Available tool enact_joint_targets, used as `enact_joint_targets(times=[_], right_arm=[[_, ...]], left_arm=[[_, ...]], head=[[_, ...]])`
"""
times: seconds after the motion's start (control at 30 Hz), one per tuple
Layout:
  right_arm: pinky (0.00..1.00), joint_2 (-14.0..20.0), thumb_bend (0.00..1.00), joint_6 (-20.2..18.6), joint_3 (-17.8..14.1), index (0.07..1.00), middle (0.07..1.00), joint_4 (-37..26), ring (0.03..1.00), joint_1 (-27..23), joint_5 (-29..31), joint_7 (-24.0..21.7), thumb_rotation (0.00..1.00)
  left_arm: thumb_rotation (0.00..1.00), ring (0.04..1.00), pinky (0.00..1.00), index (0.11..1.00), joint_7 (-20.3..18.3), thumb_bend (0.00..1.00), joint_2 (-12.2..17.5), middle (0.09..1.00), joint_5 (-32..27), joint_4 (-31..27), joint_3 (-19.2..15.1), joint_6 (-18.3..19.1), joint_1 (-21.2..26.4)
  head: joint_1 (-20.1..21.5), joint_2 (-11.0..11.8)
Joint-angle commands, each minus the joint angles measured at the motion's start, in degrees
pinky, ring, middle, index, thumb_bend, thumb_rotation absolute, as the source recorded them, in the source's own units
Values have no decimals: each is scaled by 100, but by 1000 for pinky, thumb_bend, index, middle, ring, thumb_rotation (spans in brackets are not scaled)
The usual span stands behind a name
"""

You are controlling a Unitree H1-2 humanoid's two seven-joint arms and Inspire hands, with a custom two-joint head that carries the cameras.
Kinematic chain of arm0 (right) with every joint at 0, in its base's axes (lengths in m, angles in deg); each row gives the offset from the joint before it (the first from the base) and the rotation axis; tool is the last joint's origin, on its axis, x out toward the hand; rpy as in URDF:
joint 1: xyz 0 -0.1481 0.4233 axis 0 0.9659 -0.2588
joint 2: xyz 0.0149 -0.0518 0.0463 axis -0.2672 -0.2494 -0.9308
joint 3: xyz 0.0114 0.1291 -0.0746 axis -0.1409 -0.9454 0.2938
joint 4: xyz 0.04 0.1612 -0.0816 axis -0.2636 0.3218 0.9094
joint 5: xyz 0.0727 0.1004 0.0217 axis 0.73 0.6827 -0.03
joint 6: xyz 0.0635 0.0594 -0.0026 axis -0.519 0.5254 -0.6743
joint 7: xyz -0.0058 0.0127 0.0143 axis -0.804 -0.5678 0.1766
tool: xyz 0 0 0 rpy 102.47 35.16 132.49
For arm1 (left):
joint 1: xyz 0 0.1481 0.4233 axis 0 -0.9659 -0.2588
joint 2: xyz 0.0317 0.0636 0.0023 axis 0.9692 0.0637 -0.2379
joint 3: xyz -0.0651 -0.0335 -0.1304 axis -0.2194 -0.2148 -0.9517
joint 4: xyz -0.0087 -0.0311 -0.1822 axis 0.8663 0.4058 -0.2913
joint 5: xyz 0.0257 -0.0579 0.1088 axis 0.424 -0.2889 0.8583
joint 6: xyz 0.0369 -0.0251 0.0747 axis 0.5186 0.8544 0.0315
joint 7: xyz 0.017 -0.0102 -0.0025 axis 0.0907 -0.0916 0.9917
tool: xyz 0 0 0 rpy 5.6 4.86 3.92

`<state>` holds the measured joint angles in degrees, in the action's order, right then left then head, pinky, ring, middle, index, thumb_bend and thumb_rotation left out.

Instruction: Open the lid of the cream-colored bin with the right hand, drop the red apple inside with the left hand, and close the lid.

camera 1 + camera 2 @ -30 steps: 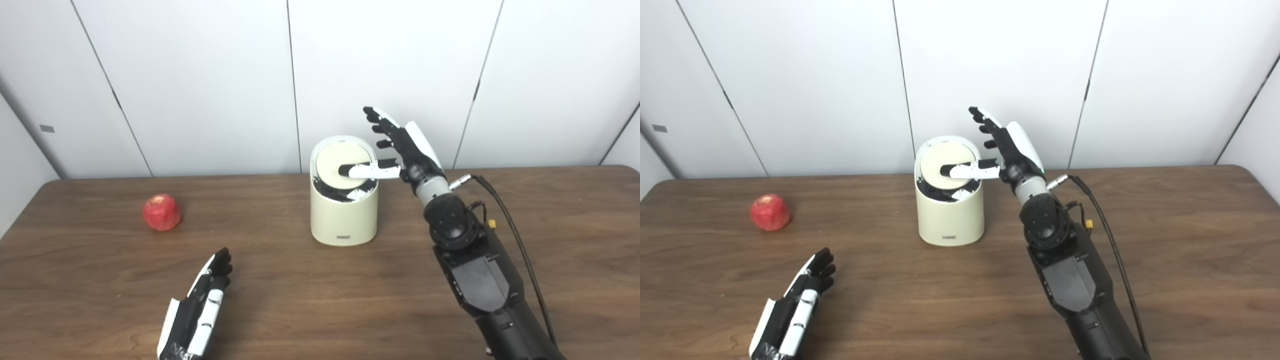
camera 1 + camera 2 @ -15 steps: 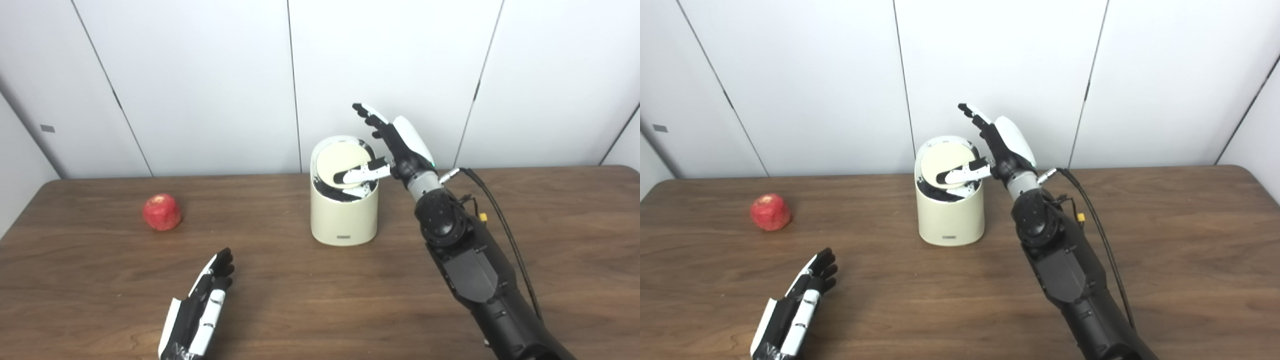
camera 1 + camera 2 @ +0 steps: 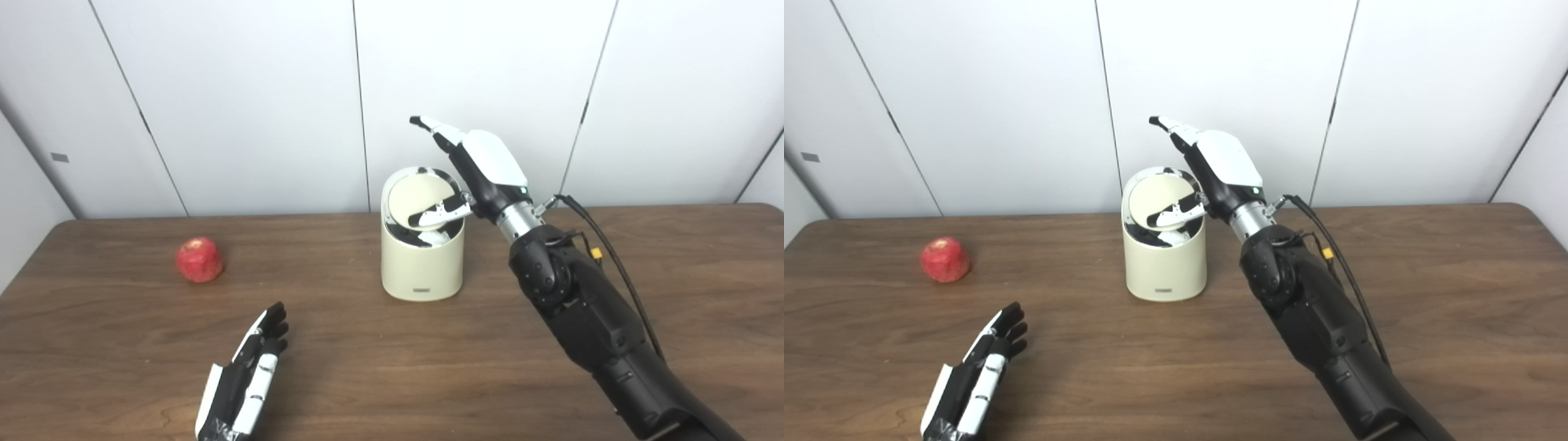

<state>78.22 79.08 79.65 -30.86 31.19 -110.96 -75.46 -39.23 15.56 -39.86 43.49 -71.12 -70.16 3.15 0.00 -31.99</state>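
**Lid still shut under the right thumb while the apple waits far left**

At the far left the red apple (image 3: 199, 260) is sitting on the worktop (image 3: 367, 367), well apart from everything else and untouched. The left hand (image 3: 245, 383) is lying nearer the front edge, palm facing right, its fingers (image 3: 271, 320) stretched out loosely and holding nothing. The apple is lying up and to the left of those fingertips, farther from the robot; judged from this, the left hand is by far the nearer one to it and will need to reach forward and leftward before closing round it. Being roughly round, the apple offers no long axis to line up with.

Toward the middle, the cream-colored bin (image 3: 421, 269) is standing upright. Its round lid (image 3: 416, 197) is shut, with dark reflections showing in the shiny rim around it. The right hand (image 3: 484, 168) is reaching in from the right: its thumb is pressing on the lid's right part, while the other fingers (image 3: 1176, 128) are extending straight up and leftward above the bin, close together and gripping nothing. The opening is still covered, so the lid probably needs more pressing before the apple can pass.

The right arm (image 3: 588, 318) is running back to the lower right corner, a cable (image 3: 612, 257) looping along it. The worktop is dark wood grain, and pale wall panels (image 3: 245, 92) with thin seams are standing behind.
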Motion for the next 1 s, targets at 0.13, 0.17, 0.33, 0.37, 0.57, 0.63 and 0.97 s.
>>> enact_joint_targets(times=[0.13,0.17,0.33,0.37,0.57,0.63,0.97], right_arm=[[879,1,899,2,-266,896,897,22,898,-58,185,6,142],[868,-84,884,-13,-410,891,896,-17,894,-33,426,-30,171],[754,-487,764,-449,-1113,882,877,-303,847,30,1313,-218,361],[741,-523,745,-522,-1217,884,873,-353,841,47,1436,-258,398],[764,-560,628,-1006,-1591,876,874,-835,846,350,1947,-517,455],[753,-530,588,-1220,-1644,875,873,-1075,840,498,2037,-605,503],[782,-188,523,-1454,-1806,866,873,-2169,858,1563,2502,-1068,503]], left_arm=[[808,925,906,949,57,480,-38,940,15,-249,24,-243,17],[808,925,905,947,54,477,-37,939,17,-249,28,-251,14],[802,926,908,946,29,467,-21,941,-9,-228,38,-246,-7],[802,926,909,945,26,467,-18,940,-5,-235,42,-232,-10],[806,928,910,946,1,447,15,942,5,-243,71,-163,-30],[803,927,915,945,-13,440,17,942,-5,-225,81,-179,-33],[800,925,916,939,-34,459,18,938,-14,-244,79,-174,-34]], head=[[-3,-26],[-3,-27],[21,-45],[23,-49],[62,-74],[64,-71],[72,-138]])
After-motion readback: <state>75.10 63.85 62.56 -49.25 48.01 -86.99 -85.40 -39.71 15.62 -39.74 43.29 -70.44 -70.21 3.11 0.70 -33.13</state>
